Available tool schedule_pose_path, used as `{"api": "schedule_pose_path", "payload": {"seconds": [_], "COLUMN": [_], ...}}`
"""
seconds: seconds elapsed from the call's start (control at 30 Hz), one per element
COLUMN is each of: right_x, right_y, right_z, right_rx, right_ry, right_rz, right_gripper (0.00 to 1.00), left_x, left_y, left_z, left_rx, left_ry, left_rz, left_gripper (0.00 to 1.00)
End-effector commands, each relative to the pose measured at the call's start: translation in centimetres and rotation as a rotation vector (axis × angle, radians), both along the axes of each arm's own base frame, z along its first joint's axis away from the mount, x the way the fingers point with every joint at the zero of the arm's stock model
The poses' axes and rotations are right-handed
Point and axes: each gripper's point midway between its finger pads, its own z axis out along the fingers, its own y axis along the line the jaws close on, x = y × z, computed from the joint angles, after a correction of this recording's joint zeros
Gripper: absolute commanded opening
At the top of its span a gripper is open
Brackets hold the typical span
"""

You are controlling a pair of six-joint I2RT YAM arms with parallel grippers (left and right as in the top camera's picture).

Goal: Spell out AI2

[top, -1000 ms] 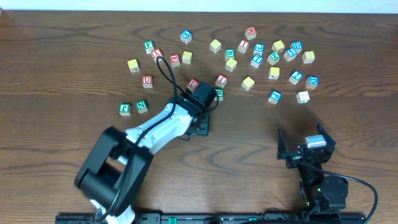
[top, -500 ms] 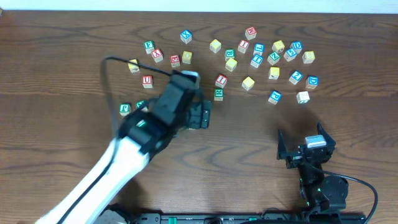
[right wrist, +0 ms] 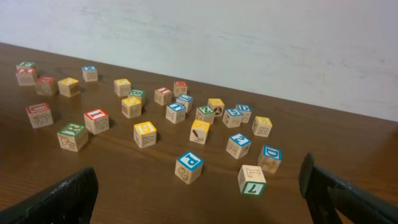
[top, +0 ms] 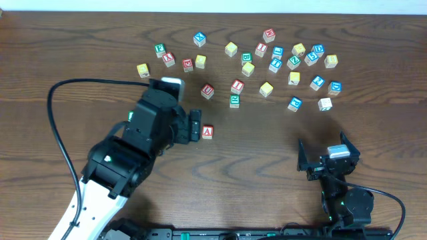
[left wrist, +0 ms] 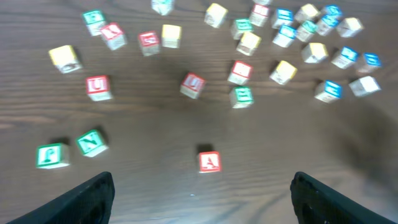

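1. And the left claw [left wrist: 202, 190] was released, fingers spread wide and nothing between them! The A cube [top: 207, 131] stood alone on the table [top: 267, 173], well below those fingers and touching neither.
2. The I cube [top: 237, 86] sat up in the scatter, with the red U cube [top: 207, 91] to one side and a green cube [top: 234, 101] just beside it.
3. Far right, the blue 2 cube [top: 317, 83] was tucked in among other blue-printed blocks, its print small from above.
4. The right claw [top: 325, 152] gaped wide too, empty, raised above the table and well short of the cubes.
5. Danger one: the A was well below the left fingers, but a careless dip back down could have knocked or turned it.
6. Danger two: a finger going for the I could have shoved the green neighbour, or taken the red U by mistake.
7. Danger three: picking the wrong blue block instead of the 2.
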Motion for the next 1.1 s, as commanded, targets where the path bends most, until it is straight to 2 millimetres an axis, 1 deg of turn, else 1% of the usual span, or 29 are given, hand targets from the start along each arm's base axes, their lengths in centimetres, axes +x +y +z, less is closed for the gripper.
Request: {"api": "schedule_pose_path", "payload": {"seconds": [0.0,0.07,0.17,0.27,0.37,0.43,0.5,0.57,0.63,0.8,0.9,1.07], "right_x": [0.0,0.0,0.0,0.0,0.0,0.0,0.0,0.0,0.0,0.0,0.0,0.0], "right_y": [-0.2,-0.2,-0.2,-0.2,-0.2,-0.2,-0.2,-0.2,-0.2,-0.2,-0.2,-0.2], "right_z": [0.0,0.0,0.3,0.2,0.0,0.0,0.0,0.0,0.0,0.0,0.0,0.0], "right_rx": [0.017,0.012,0.003,0.003,0.003,0.006,0.006,0.006,0.006,0.006,0.006,0.006], "right_ry": [0.002,0.001,-0.013,-0.011,0.0,0.0,0.0,0.0,0.0,0.0,0.0,0.0], "right_rz": [-0.009,-0.01,-0.009,-0.009,-0.009,-0.009,-0.009,-0.009,-0.009,-0.009,-0.009,-0.009], "right_gripper": [0.99,0.99,0.99,0.99,0.99,0.99,0.99,0.99,0.99,0.99,0.99,0.99], "left_x": [0.9,0.8,0.4,0.6,1.0,1.5,2.5,3.3,4.2,8.0,9.5,11.5], "left_y": [2.2,2.2,1.0,0.8,0.7,0.4,-0.2,-1.4,-2.2,-4.1,-6.0,-7.7], "left_z": [-0.3,-0.5,-0.5,-0.8,-1.6,-2.2,-2.9,-3.5,-3.9,-5.0,-5.4,-6.0], "left_rx": [0.042,0.044,0.046,0.063,0.085,0.106,0.129,0.136,0.137,0.158,0.152,0.181], "left_ry": [0.003,0.012,0.009,0.009,0.029,0.033,0.028,0.038,0.058,0.112,0.157,0.186], "left_rz": [0.061,0.031,-0.084,-0.104,-0.118,-0.138,-0.174,-0.243,-0.272,-0.291,-0.376,-0.457], "left_gripper": [0.89,0.89,0.89,0.89,0.89,0.89,0.89,0.89,0.89,0.89,0.89,0.89]}}
